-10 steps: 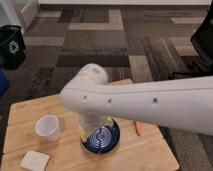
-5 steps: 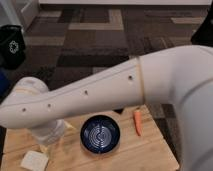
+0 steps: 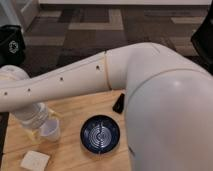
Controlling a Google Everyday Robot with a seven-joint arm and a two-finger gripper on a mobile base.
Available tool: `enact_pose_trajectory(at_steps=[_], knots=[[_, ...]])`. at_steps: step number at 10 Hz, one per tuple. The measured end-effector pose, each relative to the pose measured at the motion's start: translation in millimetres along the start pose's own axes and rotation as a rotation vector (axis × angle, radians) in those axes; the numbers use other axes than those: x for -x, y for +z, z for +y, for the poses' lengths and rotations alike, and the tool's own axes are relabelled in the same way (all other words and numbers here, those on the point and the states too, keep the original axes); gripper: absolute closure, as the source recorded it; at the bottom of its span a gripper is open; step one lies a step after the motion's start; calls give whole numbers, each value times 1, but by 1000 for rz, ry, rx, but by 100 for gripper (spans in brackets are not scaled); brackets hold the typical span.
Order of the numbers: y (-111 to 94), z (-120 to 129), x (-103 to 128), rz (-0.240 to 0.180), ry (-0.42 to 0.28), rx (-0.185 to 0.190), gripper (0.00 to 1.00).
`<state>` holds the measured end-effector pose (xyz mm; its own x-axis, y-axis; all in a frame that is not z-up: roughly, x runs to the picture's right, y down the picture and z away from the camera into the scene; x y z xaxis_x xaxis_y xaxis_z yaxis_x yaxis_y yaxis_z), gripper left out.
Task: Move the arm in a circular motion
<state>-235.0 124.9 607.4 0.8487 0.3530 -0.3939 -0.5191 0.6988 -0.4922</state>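
Note:
The cream-white arm (image 3: 115, 70) fills much of the view. Its thick tube runs from a big rounded segment at the right (image 3: 170, 115) across to the left edge, with small dark holes along it. At the left end it bends down into a ribbed wrist (image 3: 31, 115). The gripper (image 3: 39, 131) hangs below the wrist over the left part of the wooden table (image 3: 75, 112), right beside a small white cup (image 3: 51, 130). I cannot see whether it touches the cup.
A dark blue bowl (image 3: 100, 134) sits mid-table. A small black object (image 3: 119, 103) lies behind it by the arm. A white flat block (image 3: 35, 161) lies at the front left. A black bin (image 3: 11, 46) stands on the patterned carpet at far left.
The arm has swung further left and closer to the camera, and now covers the right of the table. The orange item seen earlier is hidden. The wrist has moved left, beside the cup.

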Motion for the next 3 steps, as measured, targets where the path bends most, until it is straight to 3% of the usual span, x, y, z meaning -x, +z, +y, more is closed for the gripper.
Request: enact_pose_trajectory(at_steps=[3], knots=[[-1,-44,15,3,74,0,35]])
